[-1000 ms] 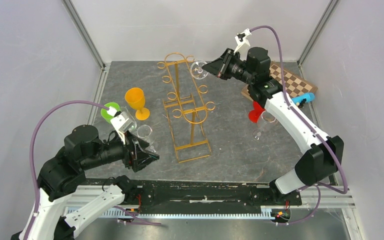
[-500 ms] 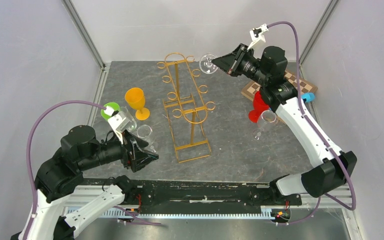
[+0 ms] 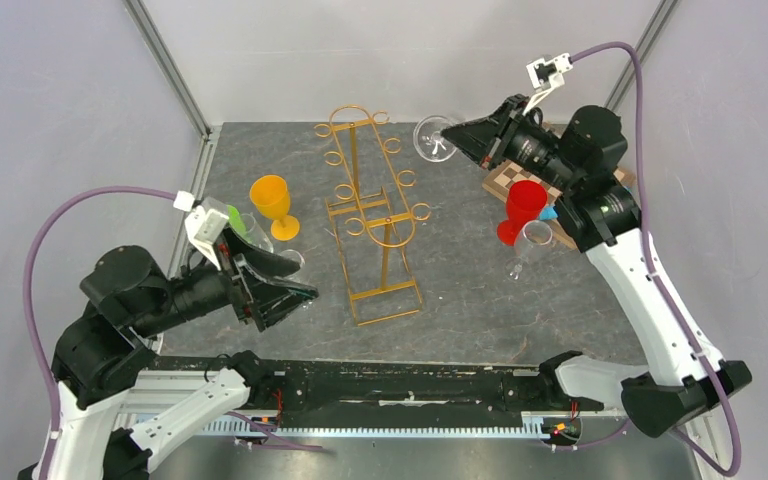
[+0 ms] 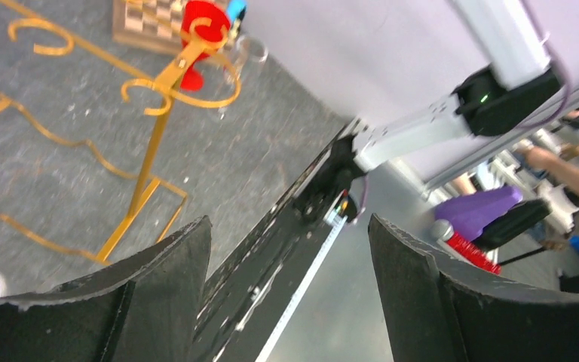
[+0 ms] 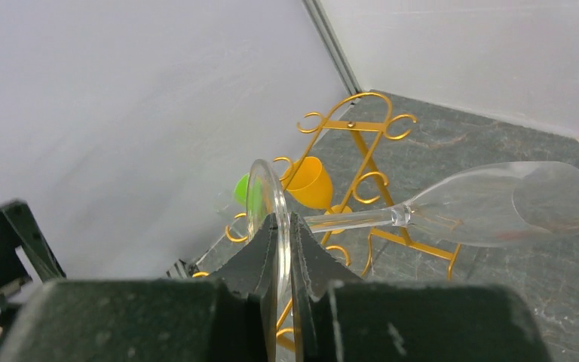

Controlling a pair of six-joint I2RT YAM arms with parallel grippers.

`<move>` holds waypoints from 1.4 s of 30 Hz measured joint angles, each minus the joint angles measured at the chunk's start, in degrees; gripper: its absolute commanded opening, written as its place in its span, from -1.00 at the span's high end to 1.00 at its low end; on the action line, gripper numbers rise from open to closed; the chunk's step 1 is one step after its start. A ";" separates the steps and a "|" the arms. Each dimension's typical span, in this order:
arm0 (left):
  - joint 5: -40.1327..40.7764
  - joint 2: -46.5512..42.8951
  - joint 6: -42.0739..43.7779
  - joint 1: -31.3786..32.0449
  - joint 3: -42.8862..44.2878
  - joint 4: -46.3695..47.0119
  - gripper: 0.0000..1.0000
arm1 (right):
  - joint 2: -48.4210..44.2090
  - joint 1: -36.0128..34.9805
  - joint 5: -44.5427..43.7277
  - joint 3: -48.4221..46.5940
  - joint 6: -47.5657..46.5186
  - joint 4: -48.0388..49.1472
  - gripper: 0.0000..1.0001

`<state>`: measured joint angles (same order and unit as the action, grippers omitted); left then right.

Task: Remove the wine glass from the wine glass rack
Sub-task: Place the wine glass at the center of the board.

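Observation:
The wine glass (image 3: 433,138) is clear and held sideways in the air, to the right of the gold wire wine glass rack (image 3: 372,210) and apart from it. My right gripper (image 3: 459,136) is shut on the glass's round foot. In the right wrist view the foot (image 5: 262,197) sits pinched between my fingers, the gripper (image 5: 280,226) is closed on it, and the bowl (image 5: 513,202) points right, with the rack (image 5: 356,130) behind. My left gripper (image 3: 298,298) is open and empty near the front left; in its wrist view (image 4: 290,249) nothing is between the fingers.
An orange goblet (image 3: 272,203), a green cup (image 3: 235,218) and a clear glass (image 3: 290,262) stand left of the rack. A red goblet (image 3: 523,206), a clear glass (image 3: 530,240) and a chessboard (image 3: 588,168) sit at the right. Enclosure walls stand close behind.
My right arm has lifted and drawn back to the right, carrying the wine glass away from the rack's far end. My left arm has pulled back and risen slightly.

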<state>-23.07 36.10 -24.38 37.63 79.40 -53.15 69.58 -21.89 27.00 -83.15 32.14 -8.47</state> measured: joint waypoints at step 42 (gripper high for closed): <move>1.84 16.98 -32.92 0.00 2.03 28.17 -0.57 | -10.51 -23.93 8.81 1.20 -42.99 -0.68 1.00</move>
<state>-21.23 53.08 -57.30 37.63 81.43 -24.97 59.07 -45.82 35.81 -81.95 -10.85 -9.15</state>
